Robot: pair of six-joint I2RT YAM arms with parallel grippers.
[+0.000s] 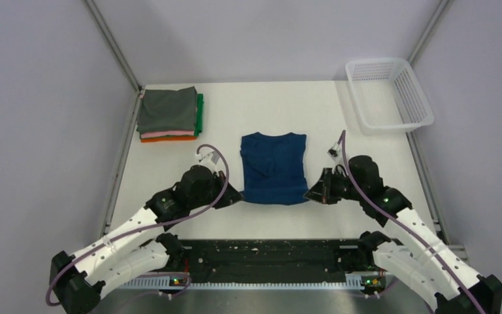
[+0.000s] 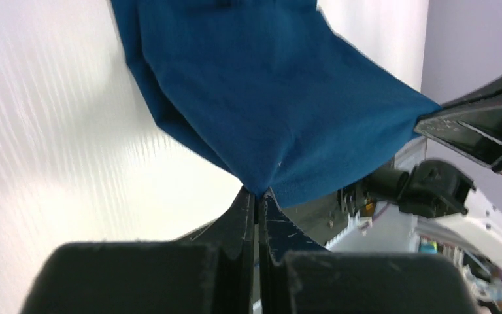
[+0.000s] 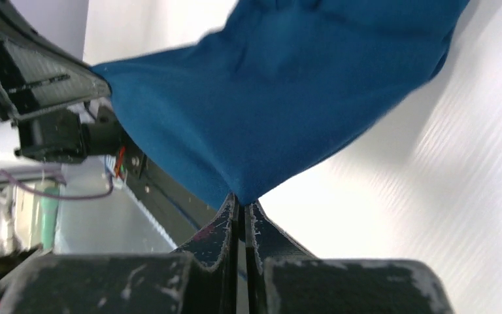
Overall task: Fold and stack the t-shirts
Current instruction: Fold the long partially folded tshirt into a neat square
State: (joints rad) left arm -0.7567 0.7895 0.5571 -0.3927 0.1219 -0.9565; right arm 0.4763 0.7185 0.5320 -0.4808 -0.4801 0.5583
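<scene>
Grippers first, nearest the bases. We are seeing the left gripper [image 2: 258,193] pinching the near left corner of the navy blue cloth t-shirt [image 2: 268,98], jaws pressed together with only the fabric between them. The right gripper [image 3: 240,196] is doing the same at the near right corner, clamped flat on the hem. In both wrist views the cloth is rising off the white table [image 1: 268,104] towards the fingertips, and the hem is hanging in a shallow sag between the two holds.

From above, the t-shirt is lying mid-table as a narrow rectangle. Its sides appear to be tucked in and its collar is pointing away from the arms. No print is showing on the upper face.

Handling, as we are judging it: the fabric is light, soft and limp, with no stiffness of its own. It is draping and creasing wherever unsupported, so both corners need carrying level and together. The hem corners seem the right holds for bringing the near edge over to the collar. A pinch on one layer only could let the tucked sides slip open.

Further back, a stack of folded shirts [image 1: 168,114] is sitting at the far left of the table, grey on top with pink, orange and green edges showing. A white plastic mesh basket [image 1: 417,98] is standing at the far right.
</scene>
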